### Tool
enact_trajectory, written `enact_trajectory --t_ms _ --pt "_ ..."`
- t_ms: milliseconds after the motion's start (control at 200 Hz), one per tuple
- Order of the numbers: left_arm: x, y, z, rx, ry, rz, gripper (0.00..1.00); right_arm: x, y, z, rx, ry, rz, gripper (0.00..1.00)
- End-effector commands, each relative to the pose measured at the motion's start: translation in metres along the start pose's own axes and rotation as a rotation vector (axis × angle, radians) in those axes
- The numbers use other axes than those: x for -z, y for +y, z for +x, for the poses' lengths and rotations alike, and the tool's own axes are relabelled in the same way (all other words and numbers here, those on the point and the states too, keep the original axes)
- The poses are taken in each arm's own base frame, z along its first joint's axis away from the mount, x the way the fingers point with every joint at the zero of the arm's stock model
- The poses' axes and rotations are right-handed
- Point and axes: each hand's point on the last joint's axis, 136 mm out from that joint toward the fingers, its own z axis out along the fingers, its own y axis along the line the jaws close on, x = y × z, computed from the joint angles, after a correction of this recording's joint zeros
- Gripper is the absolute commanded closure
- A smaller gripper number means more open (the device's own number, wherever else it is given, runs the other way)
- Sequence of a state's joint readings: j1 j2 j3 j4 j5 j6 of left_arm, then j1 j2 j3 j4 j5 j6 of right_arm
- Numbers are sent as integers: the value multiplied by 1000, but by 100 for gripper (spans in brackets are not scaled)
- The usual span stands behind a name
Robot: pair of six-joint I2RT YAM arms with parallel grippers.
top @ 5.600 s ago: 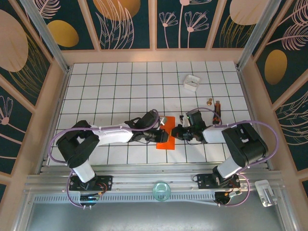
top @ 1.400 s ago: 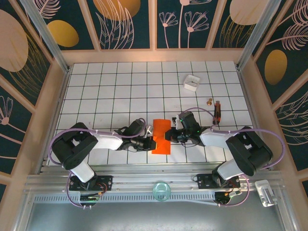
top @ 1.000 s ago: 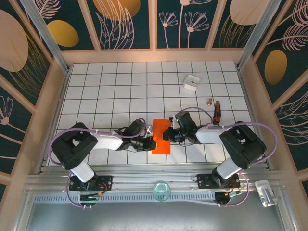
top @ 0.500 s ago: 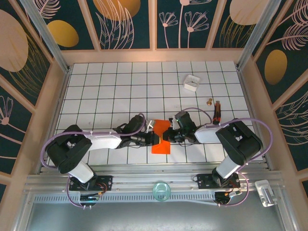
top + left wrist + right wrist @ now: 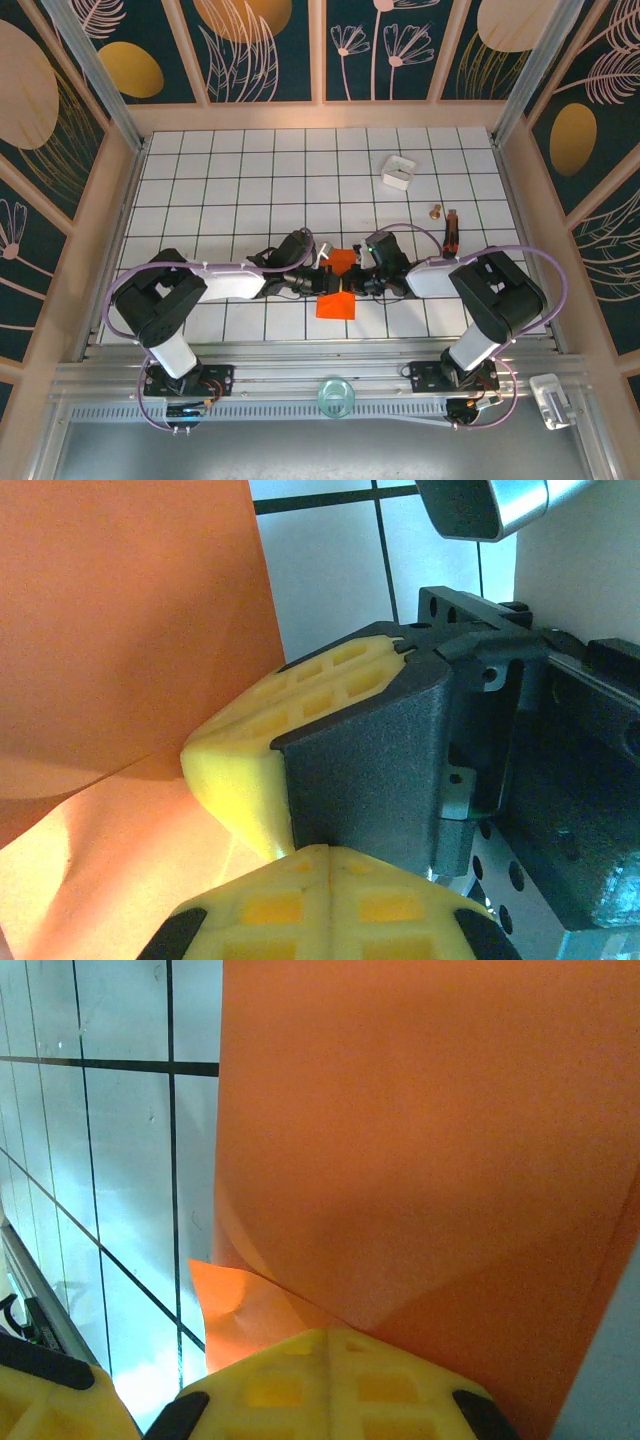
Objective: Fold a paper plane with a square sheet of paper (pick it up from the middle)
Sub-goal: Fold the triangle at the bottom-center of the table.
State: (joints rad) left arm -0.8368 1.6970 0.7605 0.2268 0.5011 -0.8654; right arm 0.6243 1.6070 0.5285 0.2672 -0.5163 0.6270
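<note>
The square sheet of paper (image 5: 337, 300), bright orange-red and partly folded, lies on the tiled table between my two grippers. Its far part (image 5: 341, 262) stands up as a darker flap. My left gripper (image 5: 322, 284) meets the sheet from the left, and in the left wrist view its yellow pads (image 5: 330, 865) are pressed together beside the paper (image 5: 120, 640). From the right, my right gripper (image 5: 354, 283) is shut with its tips (image 5: 325, 1345) on a crease of the paper (image 5: 420, 1160). No paper shows between either pair of pads. The two grippers almost touch.
A small white box (image 5: 397, 171) sits at the back right. Behind the right arm lie a small brass piece (image 5: 435, 211) and a dark red tool (image 5: 452, 225). Wooden walls enclose the table (image 5: 230, 180).
My left gripper has slid right and a little farther back, up against the right gripper. The sheet's far part has risen and folded over, but the paper looks about as long as before. The right gripper has stayed put.
</note>
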Motion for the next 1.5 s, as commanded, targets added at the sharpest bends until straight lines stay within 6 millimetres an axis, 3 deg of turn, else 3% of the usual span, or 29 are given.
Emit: enact_trajectory --t_ms 0,300,791,836,1006,1491 --pt "-6 24 24 28 67 -74 100 0 -49 28 -56 52 176 100" --pt "10 26 35 66 38 -58 100 2 -55 31 10 59 220 100" --pt "-5 13 17 12 39 -53 100 1 -61 33 5 65 239 100" --pt "-12 26 22 22 63 -89 100 0 -60 32 6 64 238 100" --pt "-16 39 31 19 97 -125 100 1 -62 33 3 64 246 100" --pt "2 64 70 18 188 -200 100 1 -67 35 -8 70 270 100"
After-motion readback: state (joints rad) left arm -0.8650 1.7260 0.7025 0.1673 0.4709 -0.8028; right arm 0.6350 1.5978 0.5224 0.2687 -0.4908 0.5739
